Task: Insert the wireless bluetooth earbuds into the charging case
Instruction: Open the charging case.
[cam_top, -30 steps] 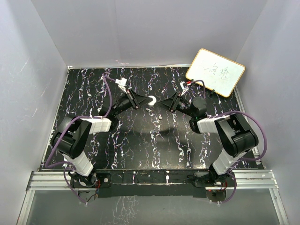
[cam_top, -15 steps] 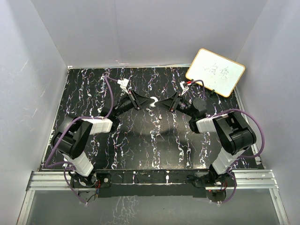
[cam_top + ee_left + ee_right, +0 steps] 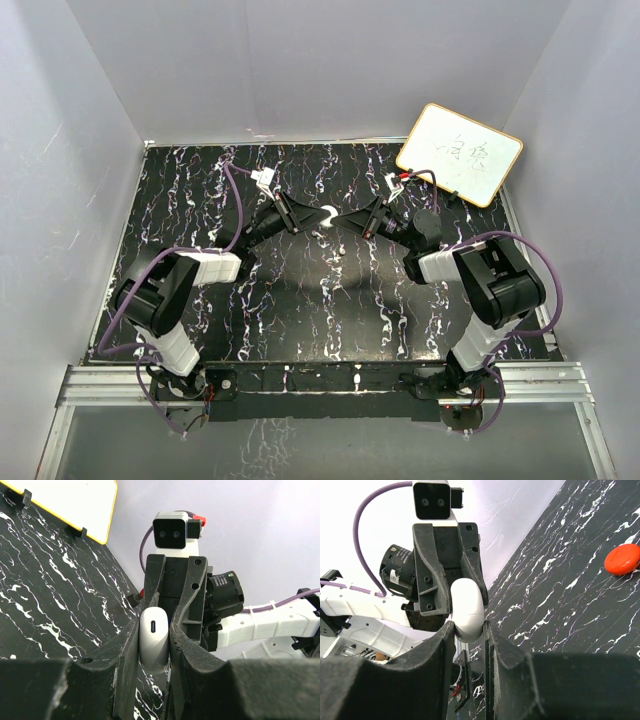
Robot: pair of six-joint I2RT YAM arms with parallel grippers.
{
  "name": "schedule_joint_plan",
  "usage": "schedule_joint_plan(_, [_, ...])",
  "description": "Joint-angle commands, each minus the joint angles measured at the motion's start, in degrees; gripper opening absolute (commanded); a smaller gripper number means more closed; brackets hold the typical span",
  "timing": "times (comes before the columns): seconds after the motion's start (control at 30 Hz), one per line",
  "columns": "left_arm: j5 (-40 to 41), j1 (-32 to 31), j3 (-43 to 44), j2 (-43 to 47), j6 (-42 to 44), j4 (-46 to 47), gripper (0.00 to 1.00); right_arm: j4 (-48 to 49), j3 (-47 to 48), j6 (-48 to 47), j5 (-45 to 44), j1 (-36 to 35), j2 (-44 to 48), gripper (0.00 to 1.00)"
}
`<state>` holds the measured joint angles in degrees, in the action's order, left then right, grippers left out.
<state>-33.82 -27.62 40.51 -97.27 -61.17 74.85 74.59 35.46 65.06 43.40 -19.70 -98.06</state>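
Since the charging case [image 3: 153, 635] is what both arms meet on, we start there: a white, rounded case held in the air over the middle of the table [image 3: 200, 200], between the two wrists. In both wrist views its long axis runs up the picture. The face with the small charging port points back at the left wrist camera, and a smooth rounded side faces the right wrist camera. We cannot tell whether the lid is up or down, nor what is inside. We cannot make out the earbuds in any view.

The left gripper [image 3: 154, 622] is clamped on the case, with its fingers [image 3: 181, 645] pressed to both flanks. The right gripper [image 3: 469, 627] comes at it from the opposite side. Its fingers [image 3: 440, 645] sit on either side of the case's lower end and look to be touching it, so the jaws are closed on the case.

A red round puck [image 3: 622, 559] lies flat on the black marbled tabletop, well apart from the grippers. A whiteboard [image 3: 459, 153] with a yellow frame leans at the back right corner.
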Motion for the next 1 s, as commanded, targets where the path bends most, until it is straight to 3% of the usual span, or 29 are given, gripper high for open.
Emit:
schedule_joint_plan(0.0, [0.2, -0.4, 2.1, -0.3, -2.7, 3.9, 0.00, 5.1, 0.9, -0.8, 0.9, 0.1, -0.8, 0.16])
schedule_joint_plan(0.43, [-1.3, 0.4, 3.6, -9.6, -22.2, 23.6, 0.00, 5.7, -0.6, -5.1, 1.5, 0.1, -1.3, 0.17])
schedule_joint_plan(0.97, [-1.4, 0.8, 3.2, -8.3, -23.2, 23.1, 0.00, 5.1, -0.3, -6.3, 0.4, 0.3, -7.3, 0.17])
